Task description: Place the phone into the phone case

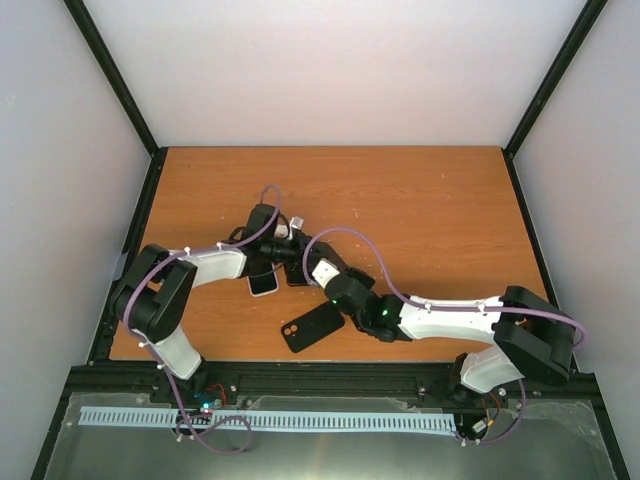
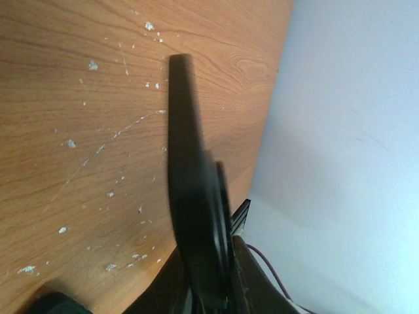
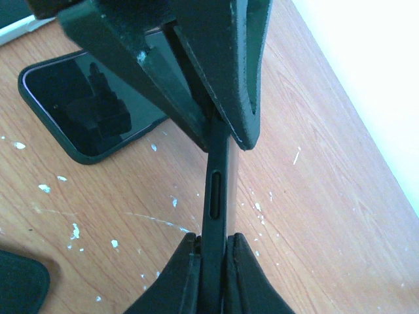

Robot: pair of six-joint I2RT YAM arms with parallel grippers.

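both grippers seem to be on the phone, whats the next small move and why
Probably open the left gripper. It and the right gripper are both shut on the same phone, held on edge, and the right arm sits closer to the phone case lying flat nearby, so it can carry the phone over.

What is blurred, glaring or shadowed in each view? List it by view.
Left wrist: the dark slab in the left end effector looks soft, too near the lens, while the flecks on the table are sharp. Right wrist: the glossy screen of the lying phone mirrors a dark shape above it. Top external: even light, only faint shadows.
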